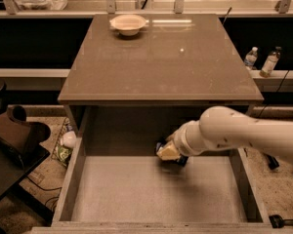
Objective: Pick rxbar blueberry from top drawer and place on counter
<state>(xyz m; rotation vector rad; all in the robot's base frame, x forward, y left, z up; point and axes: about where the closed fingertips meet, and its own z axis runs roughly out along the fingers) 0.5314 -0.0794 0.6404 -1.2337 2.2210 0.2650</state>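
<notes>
The top drawer [136, 194] stands pulled out below the counter [161, 67], showing its pale speckled floor. My white arm reaches in from the right. My gripper [169, 153] is at the back middle of the drawer, a little above the floor. A small dark object [181, 160] shows right at the gripper's tip, mostly covered by it; it looks like the rxbar blueberry, but I cannot read its wrapper. The glossy brown-grey counter lies behind and above the gripper.
A pale bowl [129, 23] sits at the far left of the counter. Two bottles [251, 57] stand on a ledge to the right. A dark chair [14, 135] and floor clutter lie left of the drawer. A narrow ledge with metal posts runs behind the counter.
</notes>
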